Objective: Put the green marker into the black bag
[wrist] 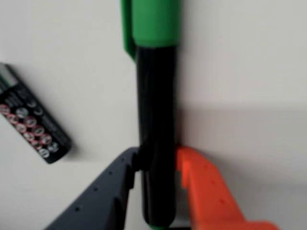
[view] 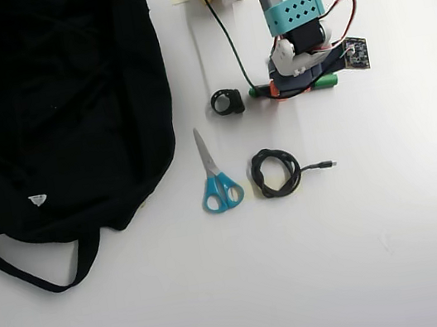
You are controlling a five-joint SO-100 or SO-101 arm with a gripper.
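In the wrist view the green marker runs straight up the frame, its bright green cap at the top and its black barrel below. My gripper is shut on the barrel, the dark finger on the left and the orange finger on the right. In the overhead view the marker lies crosswise under the gripper, with only its green ends showing. The black bag fills the left side, well away from the gripper. I cannot tell whether the marker is off the table.
A short black battery lies left of the marker. The overhead view shows a small black ring, blue-handled scissors and a coiled black cable between gripper and bag. The bag's strap trails toward the front.
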